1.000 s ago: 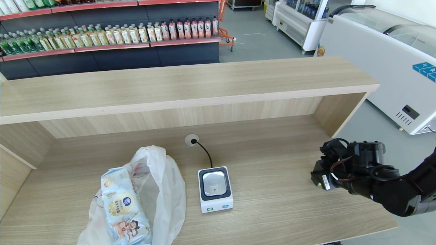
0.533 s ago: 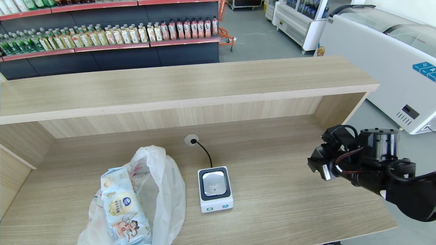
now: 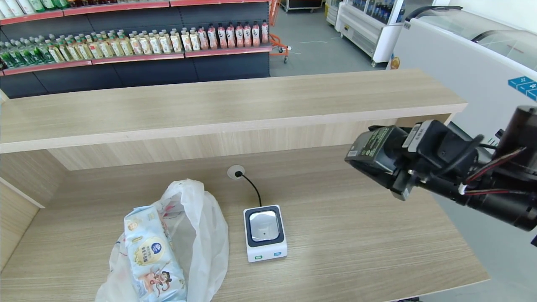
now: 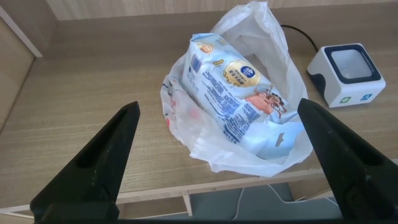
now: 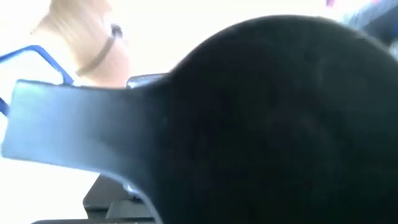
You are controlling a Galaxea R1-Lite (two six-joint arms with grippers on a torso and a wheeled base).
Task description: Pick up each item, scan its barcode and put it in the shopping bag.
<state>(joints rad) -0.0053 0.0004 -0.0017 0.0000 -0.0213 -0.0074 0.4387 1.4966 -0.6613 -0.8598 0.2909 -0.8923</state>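
One patterned pack [image 3: 149, 256] is lying inside the one white shopping bag [image 3: 201, 226], which is sitting on the worktop [image 3: 356, 251] in the lower left of the head view; one scanner [image 3: 265, 233] is standing just beside the bag at lower centre, its one black cable [image 3: 251, 186] running up to a hole in the worktop; the left tool [image 4: 217, 107] is back from the bag and facing it, spread wide and holding nothing; the right tool [image 3: 373, 153] is showing at the middle right of the head view; whether it is apart or together I cannot tell.
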